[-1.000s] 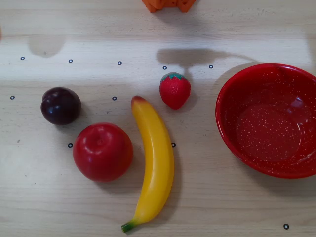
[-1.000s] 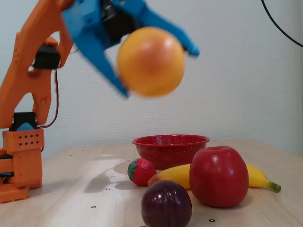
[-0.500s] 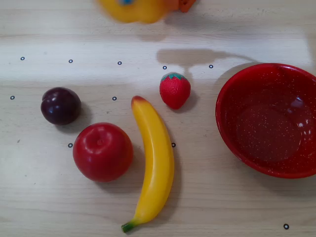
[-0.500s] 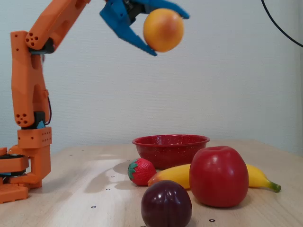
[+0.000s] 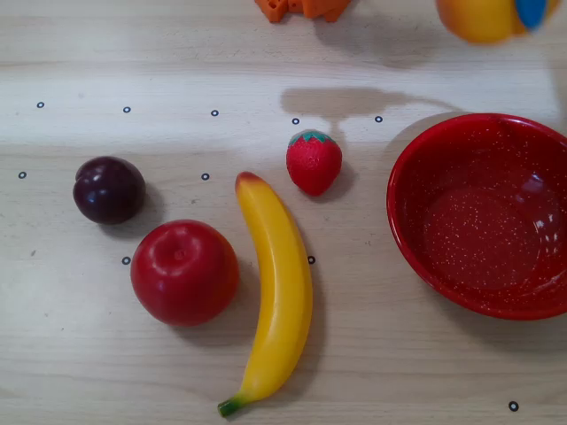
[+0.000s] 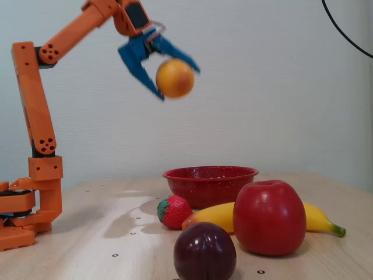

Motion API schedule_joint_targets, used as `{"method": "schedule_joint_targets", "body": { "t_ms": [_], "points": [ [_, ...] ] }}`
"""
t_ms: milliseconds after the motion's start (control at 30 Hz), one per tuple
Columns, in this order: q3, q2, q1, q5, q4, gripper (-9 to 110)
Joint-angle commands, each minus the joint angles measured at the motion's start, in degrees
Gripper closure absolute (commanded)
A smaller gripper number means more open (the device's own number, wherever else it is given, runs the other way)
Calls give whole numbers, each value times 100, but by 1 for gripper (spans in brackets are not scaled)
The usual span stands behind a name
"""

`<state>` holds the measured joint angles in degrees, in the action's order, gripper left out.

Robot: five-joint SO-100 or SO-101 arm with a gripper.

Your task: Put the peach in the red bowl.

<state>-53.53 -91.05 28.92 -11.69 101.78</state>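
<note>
1. I have the blue claw point(image 6: 175, 79) pinching the small, smooth yellow-orange peach point(image 6: 174, 78) high in the air, clearing the other fruit.
2. The glossy red speckled bowl point(image 6: 210, 175) sits empty on the worktop, ready to receive it.

From above, the peach point(image 5: 483, 19) sits blurred at the 1 o'clock edge, a blue gripper point(image 5: 532, 11) part over it. The bowl point(image 5: 416, 248) lies at 3 o'clock. Strawberry point(image 5: 314, 162) near centre, banana point(image 5: 279, 292) toward 6, apple point(image 5: 184, 272) at 8, plum point(image 5: 109, 189) at 9.
</note>
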Motion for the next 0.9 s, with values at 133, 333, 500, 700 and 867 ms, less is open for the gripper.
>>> {"method": "schedule_joint_targets", "body": {
  "t_ms": [133, 333, 500, 700, 867],
  "points": [
    [-703, 668, 88, 571, -1828, 101],
    [-1362, 1459, 9, 1292, -3015, 101],
    [-1811, 1828, -70, 1775, -3533, 86],
    [-1978, 1934, -105, 1819, -3577, 54],
    [-1898, 1890, -79, 1740, -3489, 50]
  ]
}}
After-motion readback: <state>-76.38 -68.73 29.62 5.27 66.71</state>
